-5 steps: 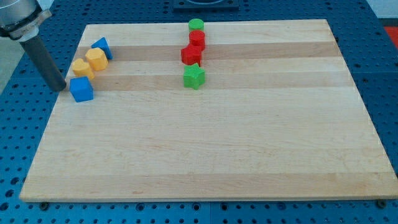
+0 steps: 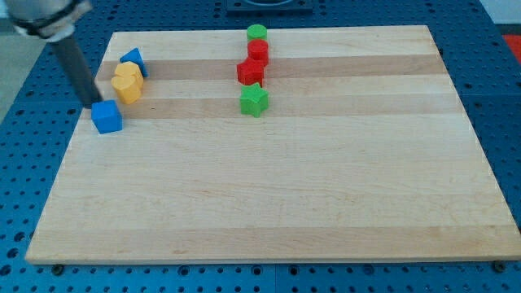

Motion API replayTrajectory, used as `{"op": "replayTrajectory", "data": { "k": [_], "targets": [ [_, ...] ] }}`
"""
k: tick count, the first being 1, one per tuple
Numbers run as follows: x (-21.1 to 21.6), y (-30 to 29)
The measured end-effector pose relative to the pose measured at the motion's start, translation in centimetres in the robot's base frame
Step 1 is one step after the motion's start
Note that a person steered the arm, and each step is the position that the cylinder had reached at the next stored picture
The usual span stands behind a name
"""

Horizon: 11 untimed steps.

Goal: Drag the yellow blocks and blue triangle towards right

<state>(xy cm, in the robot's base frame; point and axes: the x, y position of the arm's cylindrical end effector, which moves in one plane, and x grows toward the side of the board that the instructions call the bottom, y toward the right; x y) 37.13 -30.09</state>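
Two yellow blocks sit together at the board's upper left: a yellow hexagon and a second yellow block just below it, touching. The blue triangle lies just above them, near the board's left edge. My tip stands just left of the lower yellow block and just above a blue cube. The dark rod rises from it toward the view's top left.
A green cylinder, a red block, a red star-like block and a green star stand in a column at the top centre. The wooden board lies on a blue perforated table.
My tip moved right and slightly up, from left of the blue cube to beside the yellow blocks. The lower yellow block slid right, under the hexagon.
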Motion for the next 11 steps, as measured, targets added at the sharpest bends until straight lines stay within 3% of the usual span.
{"op": "replayTrajectory", "data": {
  "k": [2, 5, 6, 7, 9, 11],
  "targets": [
    [-4.6, 0.9],
    [-5.6, 4.7],
    [-5.7, 4.2],
    [-9.7, 1.4],
    [-7.4, 4.1],
    [-8.2, 3.0]
  ]
}}
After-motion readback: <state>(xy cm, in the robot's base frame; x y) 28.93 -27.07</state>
